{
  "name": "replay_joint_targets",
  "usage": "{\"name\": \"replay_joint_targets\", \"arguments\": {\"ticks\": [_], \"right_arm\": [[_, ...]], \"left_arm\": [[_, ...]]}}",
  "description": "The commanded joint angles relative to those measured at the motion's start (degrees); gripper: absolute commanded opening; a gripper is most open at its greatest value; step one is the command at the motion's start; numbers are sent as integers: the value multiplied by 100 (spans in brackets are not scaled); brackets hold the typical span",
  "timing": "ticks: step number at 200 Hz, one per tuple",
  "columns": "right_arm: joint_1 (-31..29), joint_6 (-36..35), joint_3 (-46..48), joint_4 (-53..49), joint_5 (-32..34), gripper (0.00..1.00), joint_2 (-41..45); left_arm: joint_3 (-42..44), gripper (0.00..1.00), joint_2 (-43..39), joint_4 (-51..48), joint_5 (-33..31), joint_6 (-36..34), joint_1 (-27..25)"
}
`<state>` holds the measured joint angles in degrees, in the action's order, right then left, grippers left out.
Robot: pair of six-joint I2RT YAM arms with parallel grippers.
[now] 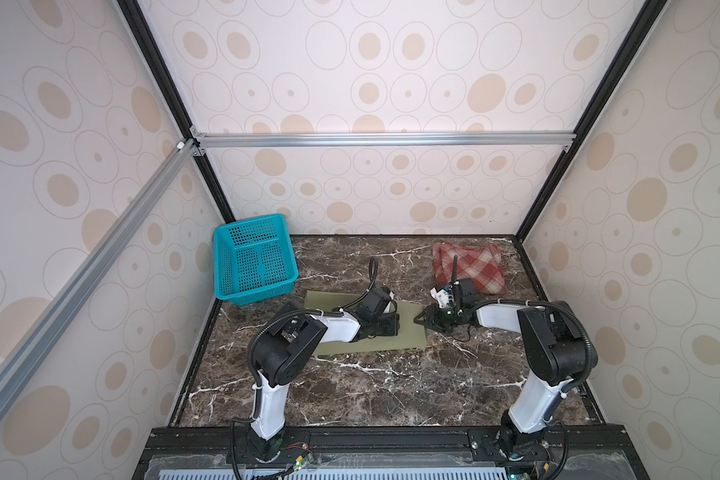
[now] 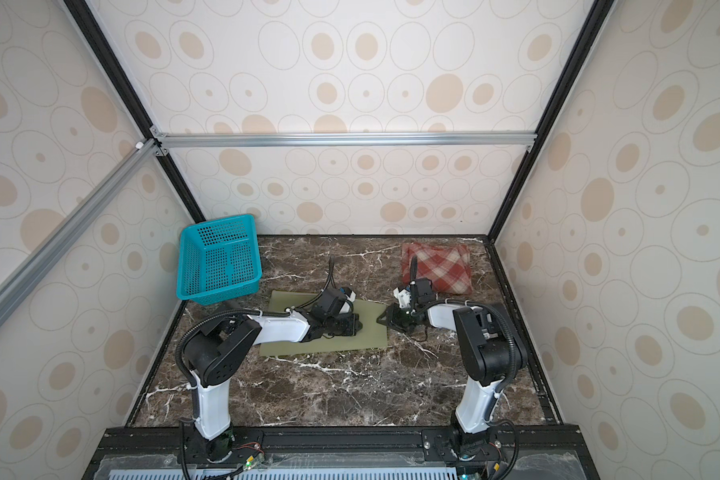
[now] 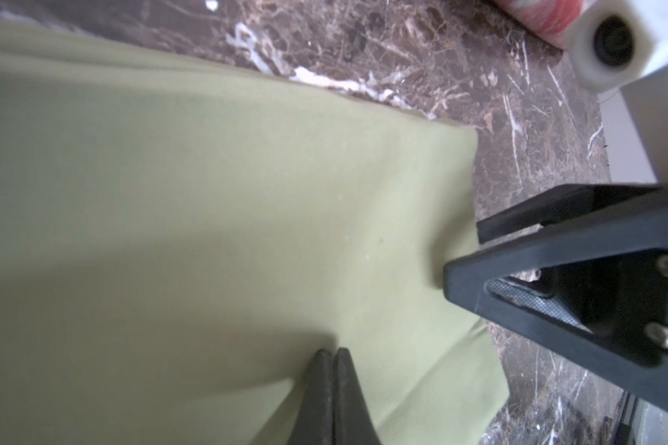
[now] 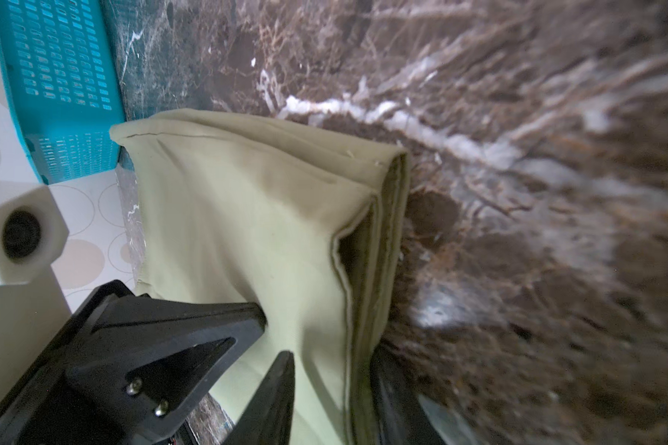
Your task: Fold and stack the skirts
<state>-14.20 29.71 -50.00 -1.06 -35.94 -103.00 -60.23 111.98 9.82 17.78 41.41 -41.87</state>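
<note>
A: Right of the basket [image 1: 252,266], why is the green skirt [image 1: 410,332] pinned?

B: Steadying is judged likely. The clenched left gripper [image 3: 330,362] is pressed onto it while its right edge is straddled by the right gripper [image 1: 420,320], grip unconfirmed. The plaid skirt [image 1: 474,266] is seen folded, far right.

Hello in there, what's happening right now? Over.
Left gripper shut, tips on olive skirt. Right gripper open astride its folded edge. Plaid skirt lies apart, far right; nothing in the way.
</note>
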Motion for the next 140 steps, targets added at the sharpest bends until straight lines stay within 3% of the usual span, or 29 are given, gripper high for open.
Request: {"name": "replay_joint_targets", "arguments": {"ticks": [1, 22, 59, 96, 106, 122, 140], "right_arm": [[-116, 90, 213, -272, 348, 36, -365], [-154, 131, 179, -239, 316, 34, -436], [-154, 178, 136, -184, 325, 20, -423], [-154, 301, 64, -32, 240, 27, -501], [-154, 312, 43, -27, 254, 19, -526], [-155, 323, 34, 0, 236, 0, -521], [-158, 299, -3, -161, 250, 0, -372]], "left_arm": [[-15, 3, 147, 50, -9, 69, -58], [-9, 2, 179, 80, 35, 121, -55], [-14, 2, 191, 72, 9, 86, -58], [-1, 2, 182, 143, 61, 135, -58], [-7, 1, 169, 133, 29, 105, -57], [-54, 0, 149, 45, -40, 51, -57], [-110, 0, 34, -108, -92, -89, -20]]}}
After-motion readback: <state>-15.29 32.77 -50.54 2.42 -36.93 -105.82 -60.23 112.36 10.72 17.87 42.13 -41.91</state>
